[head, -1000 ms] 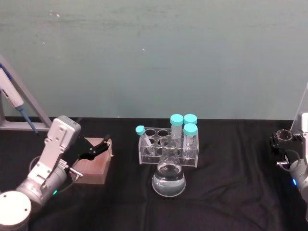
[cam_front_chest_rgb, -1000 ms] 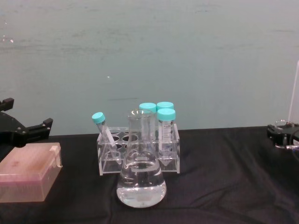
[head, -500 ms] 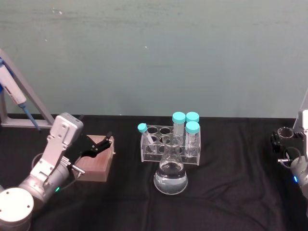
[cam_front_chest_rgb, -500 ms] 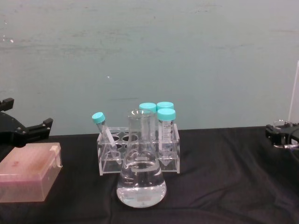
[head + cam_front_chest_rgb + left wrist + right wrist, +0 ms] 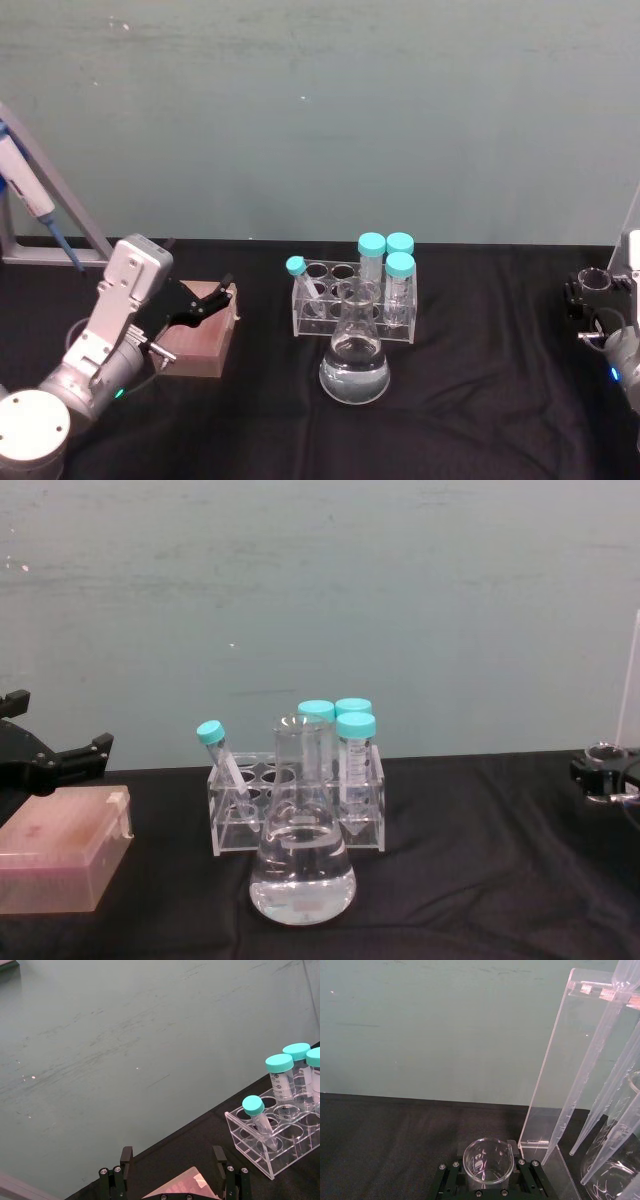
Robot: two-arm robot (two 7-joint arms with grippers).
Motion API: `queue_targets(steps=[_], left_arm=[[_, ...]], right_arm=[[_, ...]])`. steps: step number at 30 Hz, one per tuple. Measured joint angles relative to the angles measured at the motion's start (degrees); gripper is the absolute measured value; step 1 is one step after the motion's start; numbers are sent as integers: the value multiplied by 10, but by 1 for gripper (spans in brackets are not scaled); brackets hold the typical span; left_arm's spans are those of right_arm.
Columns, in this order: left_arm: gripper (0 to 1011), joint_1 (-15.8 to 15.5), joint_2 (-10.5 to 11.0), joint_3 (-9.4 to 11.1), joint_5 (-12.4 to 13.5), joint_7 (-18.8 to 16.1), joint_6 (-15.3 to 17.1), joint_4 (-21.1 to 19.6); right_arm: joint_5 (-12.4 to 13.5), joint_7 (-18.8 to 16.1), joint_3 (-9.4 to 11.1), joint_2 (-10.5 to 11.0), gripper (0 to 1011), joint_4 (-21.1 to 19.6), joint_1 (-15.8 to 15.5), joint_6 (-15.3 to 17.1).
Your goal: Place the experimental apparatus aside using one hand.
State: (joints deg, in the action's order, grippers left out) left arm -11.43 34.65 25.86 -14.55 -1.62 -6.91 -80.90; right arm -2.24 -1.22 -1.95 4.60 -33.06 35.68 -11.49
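From the head view I see my right tool at the far right of the black counter, with the small glass beaker standing upright in it. The right wrist view gives me the detail: the two black fingers sit against either side of the beaker, so the tool is closed narrowly on the glass, though I cannot tell whether its base touches the counter. That same view brings in the tall acrylic stand just beside the beaker, the long pipettes slanting down from its top, and the curved wall of a second glass vessel next to them. The chest view shows me the middle of the counter side-on: the conical flask, holding clear liquid low in its body, stands in front of a clear tube rack, well apart from the beaker. The rack holds three upright teal-capped tubes and one leaning tube. My left tool hangs with its fingers spread wide over the pink box on the left, and the left wrist view looks past those fingers to the rack.
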Motion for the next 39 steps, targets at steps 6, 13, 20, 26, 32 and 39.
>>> queue_targets(steps=[6, 13, 20, 26, 32, 39], left_arm=[[1000, 0, 0, 0, 0, 0, 0, 0], [1000, 0, 0, 0, 0, 0, 0, 0], [1000, 0, 0, 0, 0, 0, 0, 0], [1000, 0, 0, 0, 0, 0, 0, 0], [1000, 0, 0, 0, 0, 0, 0, 0], [1000, 0, 0, 0, 0, 0, 0, 0]], right_arm=[[-1, -2, 4, -1, 461, 3, 1, 1], [-5, -2, 6, -2, 461, 3, 1, 4], [-7, -2, 7, -2, 460, 2, 1, 5], [-7, -1, 6, -2, 460, 2, 1, 5], [-6, -1, 6, -2, 461, 2, 1, 5], [-6, -1, 6, -1, 461, 2, 1, 5]])
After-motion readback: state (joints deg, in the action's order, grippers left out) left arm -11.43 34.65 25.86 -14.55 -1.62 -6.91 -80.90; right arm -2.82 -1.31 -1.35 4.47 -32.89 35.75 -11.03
